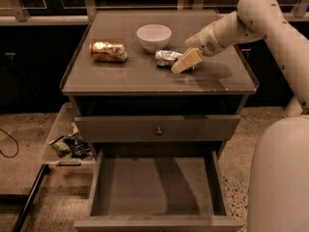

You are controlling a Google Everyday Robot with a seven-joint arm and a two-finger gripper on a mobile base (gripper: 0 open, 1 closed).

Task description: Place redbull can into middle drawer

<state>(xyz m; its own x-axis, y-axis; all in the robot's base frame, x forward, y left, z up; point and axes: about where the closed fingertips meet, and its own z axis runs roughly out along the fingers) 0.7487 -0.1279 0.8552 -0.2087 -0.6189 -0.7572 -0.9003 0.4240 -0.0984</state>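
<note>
The redbull can, small, silver and shiny, lies on its side on the cabinet top, just in front of the white bowl. My gripper reaches in from the right and sits low over the top, right against the can's right end. The middle drawer is pulled out at the bottom front. It is a wide grey-brown box with a bare flat floor and nothing in it.
A gold-brown can lies at the top's left. A white bowl stands behind the redbull can. The drawer with a small knob is closed. A bin of snack packets sits on the floor left. My body fills the lower right.
</note>
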